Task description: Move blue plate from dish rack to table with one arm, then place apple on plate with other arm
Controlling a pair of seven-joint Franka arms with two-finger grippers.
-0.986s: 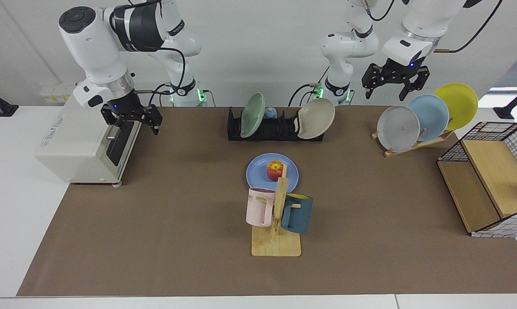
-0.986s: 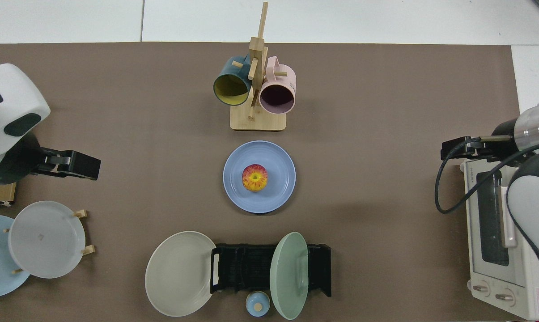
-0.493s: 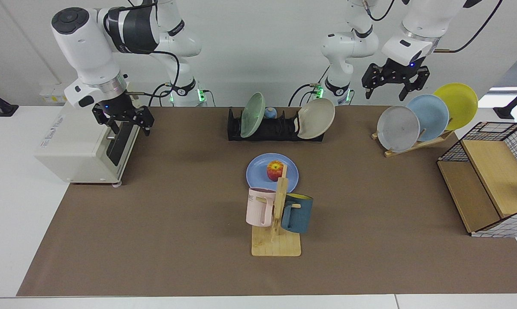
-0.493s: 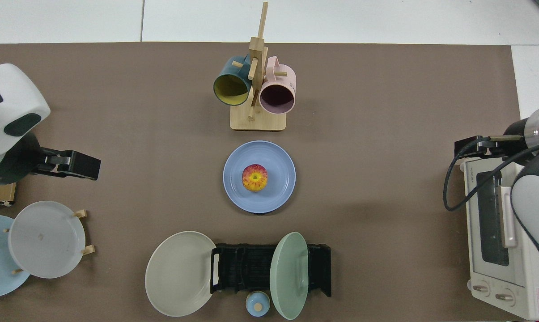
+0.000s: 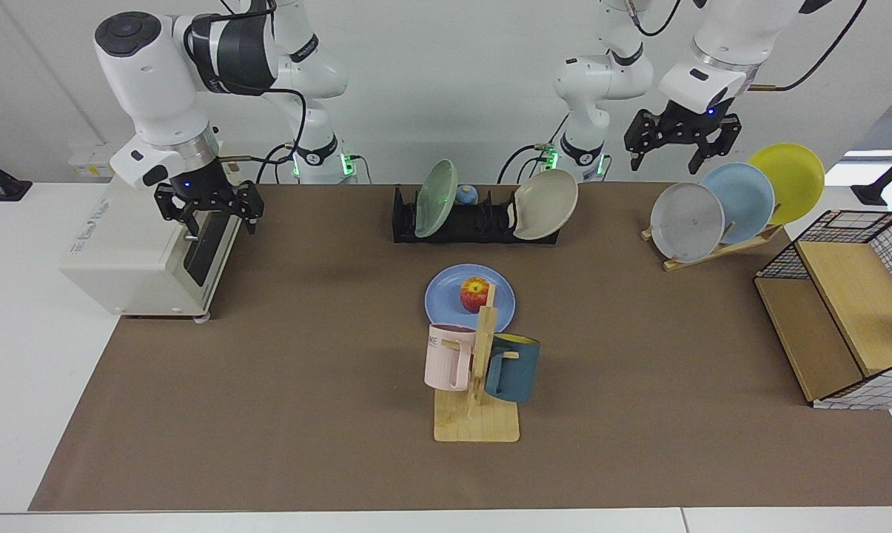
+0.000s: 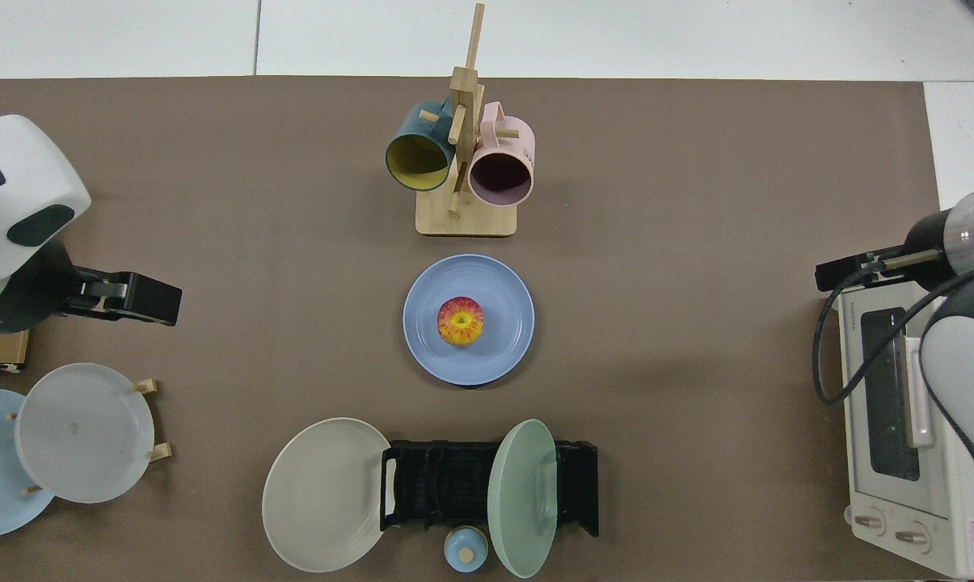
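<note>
Top view | apple (image 6: pixel 461 321): red, yellow-centred, on periwinkle blue plate (image 6: pixel 503 339); both grippers' fingers released

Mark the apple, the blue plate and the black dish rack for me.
small red-and-yellow apple (image 6: pixel 461 321), top view, on its yellow crown.
round periwinkle-blue plate (image 6: pixel 505 297), top view, on bare surface beside the apple.
low black slotted dish rack (image 6: pixel 442 481), top view, on its slotted middle.

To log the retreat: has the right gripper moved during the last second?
Yes. The right gripper has drawn back and up over the toaster oven, away from the blue plate.
</note>
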